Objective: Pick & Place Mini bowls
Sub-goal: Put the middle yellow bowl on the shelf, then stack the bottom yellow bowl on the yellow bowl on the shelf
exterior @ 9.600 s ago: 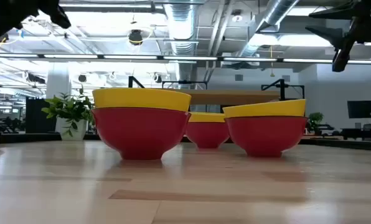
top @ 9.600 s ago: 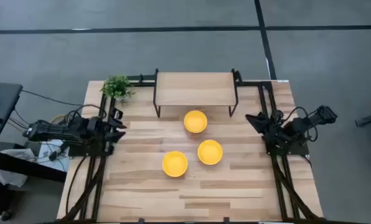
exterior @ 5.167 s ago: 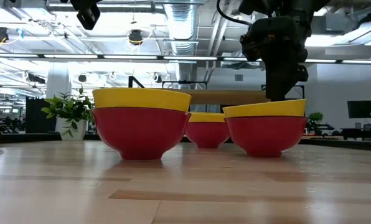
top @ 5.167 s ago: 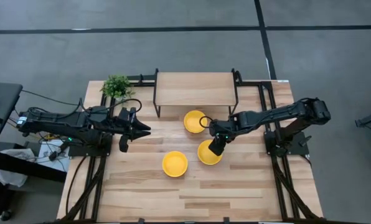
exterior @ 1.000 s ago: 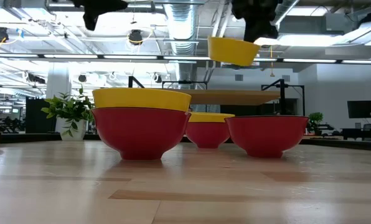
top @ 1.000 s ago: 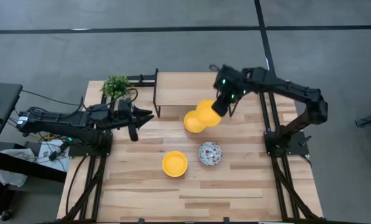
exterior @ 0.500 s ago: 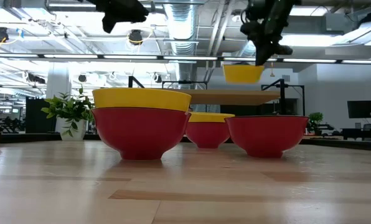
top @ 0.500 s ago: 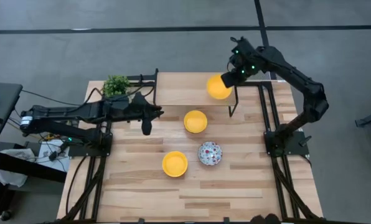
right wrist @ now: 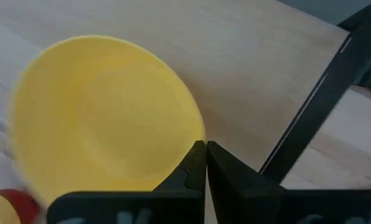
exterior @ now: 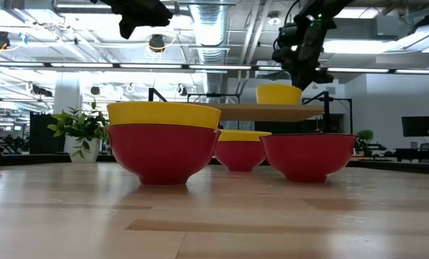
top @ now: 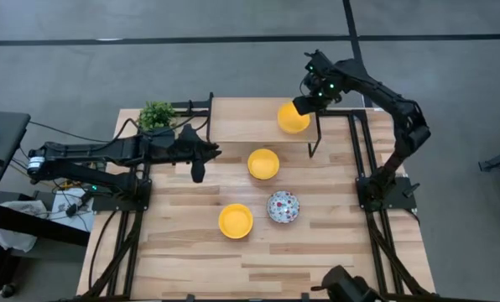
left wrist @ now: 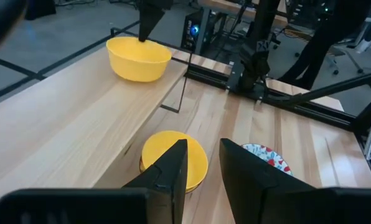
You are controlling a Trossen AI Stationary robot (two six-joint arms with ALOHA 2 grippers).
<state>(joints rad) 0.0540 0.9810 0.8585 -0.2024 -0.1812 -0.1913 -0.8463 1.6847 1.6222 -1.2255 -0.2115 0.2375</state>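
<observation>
The right gripper point(top: 302, 106) is seen over the right end of the wooden shelf point(top: 250, 120) that stands along the far edge of the table point(top: 191, 252). Its fingers point(right wrist: 195, 163) are pinched together on the rim of a yellow bowl point(top: 293, 117), with no gap left between them. The bowl is held at its right-hand rim; in the low view its base is seen resting on the shelf top, or just touching it, with the gripper directly above it.

The left gripper point(top: 197, 164) is held above the left half of the table, in front of the shelf's left leg. Its fingers point(left wrist: 173, 165) are parted by a narrow gap and nothing is held between them or touched by them. A second yellow bowl point(top: 263, 164) is found on the table to the right of this gripper, just in front of the shelf and apart from the fingers.

Two more bowls are seen nearer the middle of the table: a third yellow bowl point(top: 235, 221) toward the front, and a white bowl with a red-and-blue flower pattern point(top: 283, 206) just to its right, the two close but not touching. A small potted plant point(top: 157, 116) is placed at the table's far left corner, beside the shelf.
</observation>
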